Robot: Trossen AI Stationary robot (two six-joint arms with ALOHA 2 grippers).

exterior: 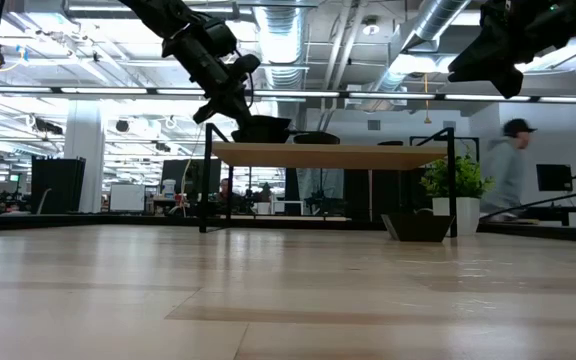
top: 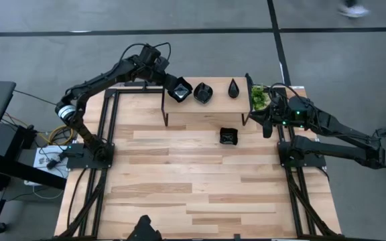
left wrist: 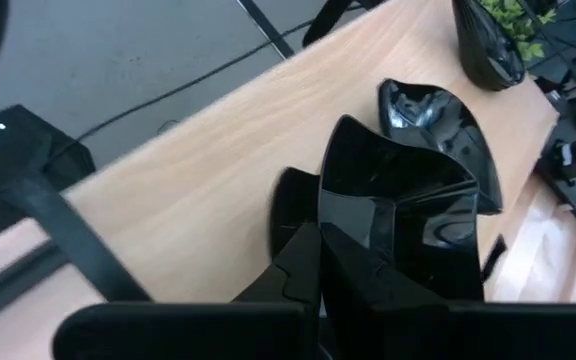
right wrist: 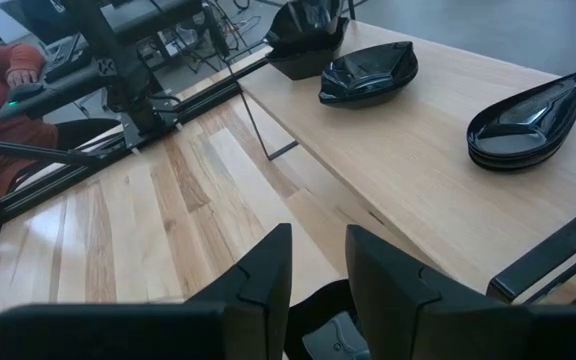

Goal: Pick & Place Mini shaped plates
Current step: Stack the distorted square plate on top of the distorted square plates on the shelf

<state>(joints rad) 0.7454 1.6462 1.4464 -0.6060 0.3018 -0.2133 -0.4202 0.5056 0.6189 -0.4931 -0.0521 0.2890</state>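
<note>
Left gripper (top: 173, 84) clamps a square plate (left wrist: 408, 215) at the shelf's (top: 220, 107) left end, seen in its wrist view and the high view; right gripper (right wrist: 316, 262) hangs parted, empty

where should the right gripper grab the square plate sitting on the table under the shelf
Take the square plate by its raised rim, one finger inside the bowl and one outside. It sits upright and alone on the table, clear of the shelf edge, so a straight-down approach on the side nearest the right gripper looks easiest.

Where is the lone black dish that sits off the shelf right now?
In the high view, the glossy black square dish lies on the wooden table, just in front of the raised wooden shelf, toward the right arm's side, below the teardrop dishes.
</note>
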